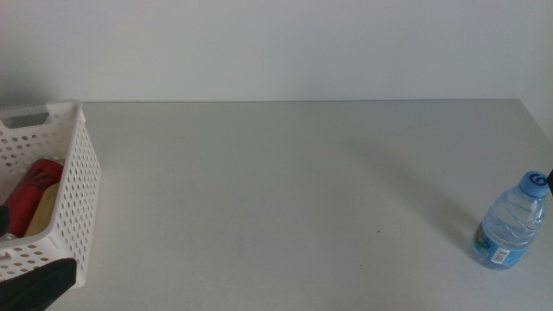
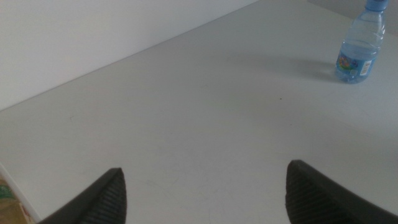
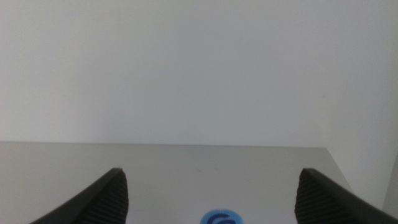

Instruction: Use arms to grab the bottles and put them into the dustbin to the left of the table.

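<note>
A small clear water bottle with a blue cap (image 1: 510, 221) stands upright near the table's right edge; the left wrist view shows this bottle (image 2: 357, 46) far off. My right gripper (image 3: 211, 173) is open just above it, and the blue cap (image 3: 222, 218) lies between the two jaws. The white perforated dustbin (image 1: 76, 186) stands at the left, and in it lie a red can (image 1: 33, 188) and a yellow bottle (image 1: 43, 210). My left gripper (image 2: 202, 173) is open with nothing in it, and it shows as a dark shape (image 1: 36, 285) beside the dustbin's near corner.
The light-grey table (image 1: 285, 199) stretches between the dustbin and the water bottle. A white wall runs behind the table's far edge. The dustbin's corner (image 2: 7, 198) sits close to my left gripper.
</note>
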